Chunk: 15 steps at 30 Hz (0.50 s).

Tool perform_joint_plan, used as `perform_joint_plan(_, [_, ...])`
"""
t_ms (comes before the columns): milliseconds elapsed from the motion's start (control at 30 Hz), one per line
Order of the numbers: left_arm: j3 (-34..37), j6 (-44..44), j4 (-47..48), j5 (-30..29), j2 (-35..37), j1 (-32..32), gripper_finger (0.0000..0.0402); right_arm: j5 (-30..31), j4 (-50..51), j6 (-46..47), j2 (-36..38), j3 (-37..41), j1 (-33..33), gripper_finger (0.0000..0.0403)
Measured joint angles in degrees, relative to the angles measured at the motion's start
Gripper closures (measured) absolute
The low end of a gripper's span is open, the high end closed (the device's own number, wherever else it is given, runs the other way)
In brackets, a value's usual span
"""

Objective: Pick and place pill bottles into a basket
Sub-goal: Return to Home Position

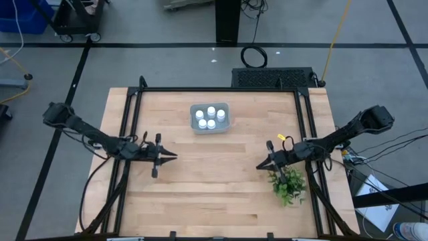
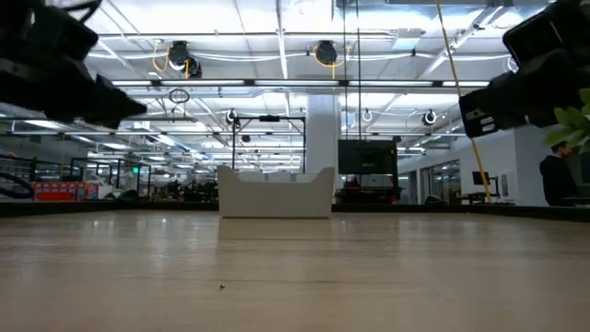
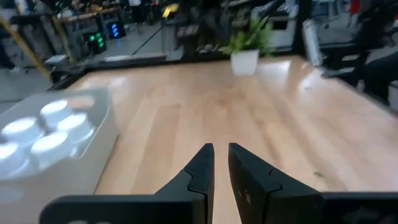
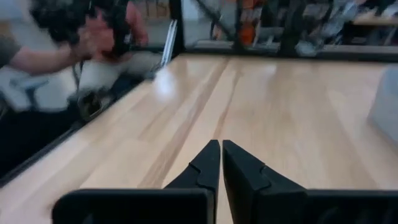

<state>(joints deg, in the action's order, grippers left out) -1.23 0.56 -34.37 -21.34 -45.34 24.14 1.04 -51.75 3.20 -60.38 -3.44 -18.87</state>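
The pale basket (image 1: 227,107) stands at the middle of the table's far half, with several white-capped pill bottles (image 1: 211,112) upright inside it. The low view shows its near wall (image 2: 275,195); the left wrist view shows its wall (image 3: 93,146) and the caps (image 3: 56,124). My left gripper (image 1: 175,155) hovers slightly open over the table's left part, pointing toward the centre, with nothing in it (image 3: 219,149). My right gripper (image 1: 258,166) hovers shut over the right part, pointing the opposite way, also with nothing in it (image 4: 221,144).
A small green plant in a white pot (image 1: 287,186) stands just beside my right arm near the table's right edge. A black frame (image 1: 214,90) runs along the table's sides. Bare wood lies between the two grippers. A person's arm (image 4: 87,37) shows beyond the table.
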Motion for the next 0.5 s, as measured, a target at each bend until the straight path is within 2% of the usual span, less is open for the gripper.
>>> perform_joint_plan(333, [0.7,0.1,1.1,6.1,0.0,-7.5,0.0346,-0.5,-2.3,-1.2,2.2,2.5,3.7,0.039])
perform_joint_plan(500, [0.7,0.6,1.1,7.6,0.8,-9.9,0.0346,-10.6,-1.3,-0.7,7.0,2.5,9.1,0.0392])
